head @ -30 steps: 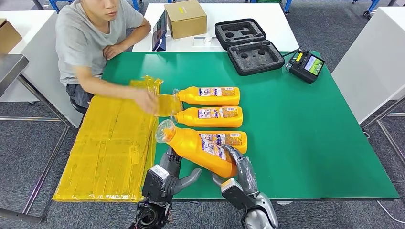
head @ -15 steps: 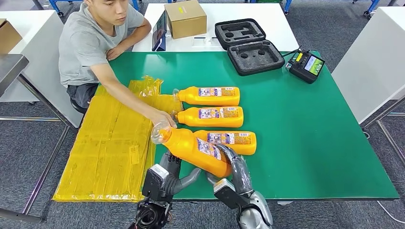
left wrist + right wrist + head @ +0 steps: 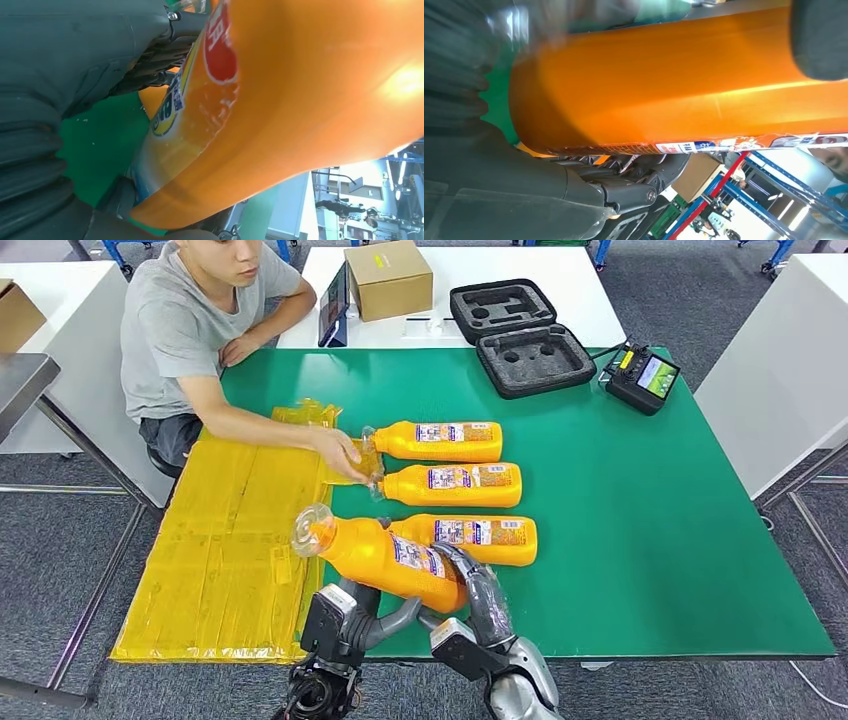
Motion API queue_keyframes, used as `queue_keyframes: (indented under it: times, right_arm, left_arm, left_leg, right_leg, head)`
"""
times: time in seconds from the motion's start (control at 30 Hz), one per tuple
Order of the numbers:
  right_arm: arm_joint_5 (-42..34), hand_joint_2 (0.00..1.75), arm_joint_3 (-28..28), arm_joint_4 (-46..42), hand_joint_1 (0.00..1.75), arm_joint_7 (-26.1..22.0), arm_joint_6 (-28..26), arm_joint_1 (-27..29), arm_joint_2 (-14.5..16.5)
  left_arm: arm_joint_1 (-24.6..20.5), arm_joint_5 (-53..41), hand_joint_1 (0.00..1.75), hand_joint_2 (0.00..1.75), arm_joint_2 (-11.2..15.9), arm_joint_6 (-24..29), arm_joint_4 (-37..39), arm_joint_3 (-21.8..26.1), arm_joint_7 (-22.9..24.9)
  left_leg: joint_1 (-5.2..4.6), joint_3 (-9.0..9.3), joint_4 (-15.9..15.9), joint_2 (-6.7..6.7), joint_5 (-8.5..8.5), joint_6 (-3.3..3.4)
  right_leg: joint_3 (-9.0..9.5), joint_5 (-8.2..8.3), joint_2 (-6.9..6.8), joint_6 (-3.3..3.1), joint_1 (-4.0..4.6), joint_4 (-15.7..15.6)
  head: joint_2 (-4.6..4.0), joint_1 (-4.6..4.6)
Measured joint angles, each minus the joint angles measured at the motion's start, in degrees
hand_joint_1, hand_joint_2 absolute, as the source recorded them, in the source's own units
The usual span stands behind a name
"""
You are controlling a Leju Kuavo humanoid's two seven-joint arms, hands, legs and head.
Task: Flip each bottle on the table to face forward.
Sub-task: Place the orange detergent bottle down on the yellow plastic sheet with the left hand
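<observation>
Both hands carry one orange bottle [image 3: 385, 557] above the near edge of the green counter [image 3: 640, 540]. The right hand [image 3: 478, 592] is grasping its base end, fingers wrapped over the top. The left hand [image 3: 365, 608] supports it from below, fingers against its underside. Its clear cap points away from the right hand, toward the yellow sheets [image 3: 230, 540]. Beyond the hands, three more bottles [image 3: 450, 485] lie on the counter, and a person's hand [image 3: 340, 452] touches their cap ends.
</observation>
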Motion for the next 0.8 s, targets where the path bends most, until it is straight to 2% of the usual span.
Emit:
queue_keyframes:
  times: [0.5,0.53,0.67,0.73,0.8]
  right_arm:
    - [-1.69,1.75,0.75,1.36,1.75,-0.05,-0.43,-0.28,0.14]
    - [-1.74,1.75,0.77,1.4,1.75,-0.05,-0.43,-0.27,0.14]
    - [-1.43,1.75,0.91,1.67,1.45,-0.04,-0.72,-0.23,0.22]
    - [-0.78,1.75,1.16,1.86,1.26,0.03,-1.33,-0.19,0.36]
    - [-0.03,1.75,1.42,2.05,1.19,0.2,-2.0,-0.21,0.55]
  left_arm:
    - [0.01,-0.27,0.01,1.75,-0.11,0.22,-0.89,-0.03,0.0]
    - [0.06,-0.28,0.11,1.75,-0.11,0.26,-1.08,-0.02,0.0]
    - [0.23,-0.28,1.57,1.75,-0.11,0.51,-1.82,-0.02,0.0]
    - [0.38,-0.34,1.73,1.75,-0.11,0.7,-2.31,0.01,0.0]
    - [0.57,-0.52,1.75,1.75,-0.11,0.79,-2.86,0.06,0.02]
  left_leg:
    - [0.0,0.0,0.0,0.0,0.0,0.0]
    - [0.0,0.0,0.0,0.0,0.0,0.0]
    - [0.0,0.0,0.0,0.0,0.0,0.0]
    - [0.0,0.0,0.0,0.0,0.0,0.0]
    - [0.0,0.0,0.0,0.0,0.0,0.0]
  right_leg:
    - [0.0,0.0,0.0,0.0,0.0,0.0]
    - [0.0,0.0,0.0,0.0,0.0,0.0]
    - [0.0,0.0,0.0,0.0,0.0,0.0]
    - [0.0,0.0,0.0,0.0,0.0,0.0]
    - [0.0,0.0,0.0,0.0,0.01,0.0]
  head:
    - [0.0,0.01]
    - [0.0,0.0]
    - [0.0,0.0]
    - [0.0,0.0]
    - [0.0,0.01]
